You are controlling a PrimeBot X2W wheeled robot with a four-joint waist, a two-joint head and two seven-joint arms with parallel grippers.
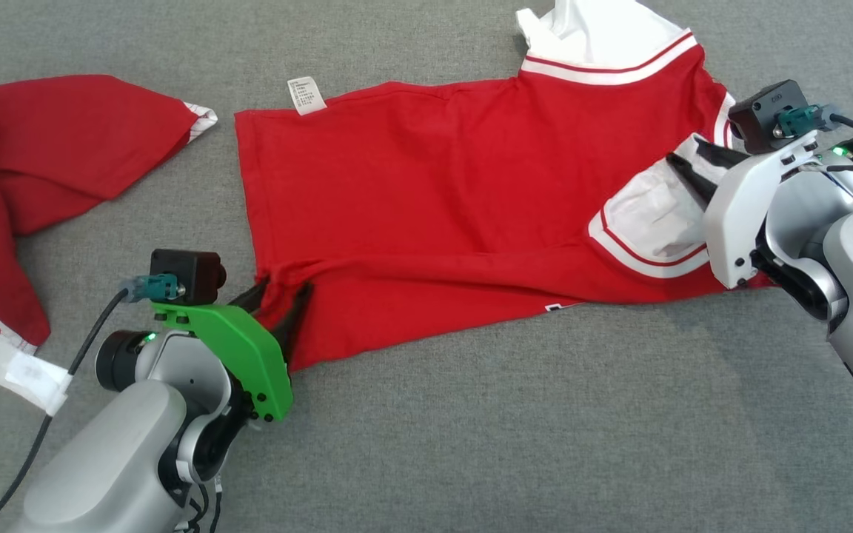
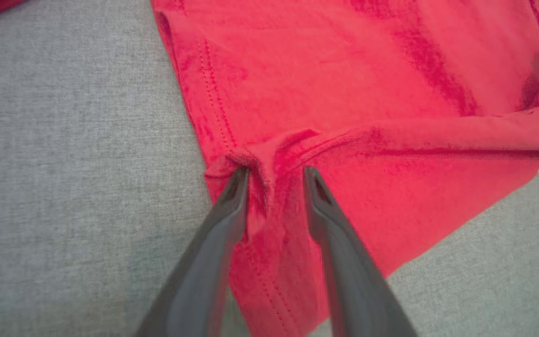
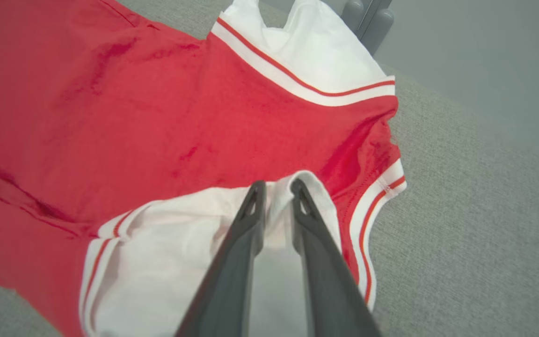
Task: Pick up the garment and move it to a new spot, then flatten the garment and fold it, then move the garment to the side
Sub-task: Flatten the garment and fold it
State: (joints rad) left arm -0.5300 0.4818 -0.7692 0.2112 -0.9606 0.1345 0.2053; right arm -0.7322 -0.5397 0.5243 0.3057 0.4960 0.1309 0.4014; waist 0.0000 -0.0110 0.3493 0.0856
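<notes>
The garment (image 1: 426, 185), a red shirt with white sleeves and striped trim, lies spread on the grey cloth surface (image 1: 545, 414). My left gripper (image 1: 286, 287) is at its lower left hem. Its fingers stand open on either side of a raised fold of red cloth (image 2: 276, 175). My right gripper (image 1: 686, 154) rests on the white sleeve (image 1: 649, 215) at the shirt's right end. In the right wrist view its fingers (image 3: 276, 185) are slightly apart, with a small ridge of white cloth between the tips.
A second red garment (image 1: 41, 148) with white trim lies crumpled at the left edge. A white care label (image 1: 306, 95) sticks out at the shirt's top left corner. Bare grey surface extends along the front. A grey post (image 3: 367, 18) stands beyond the far sleeve.
</notes>
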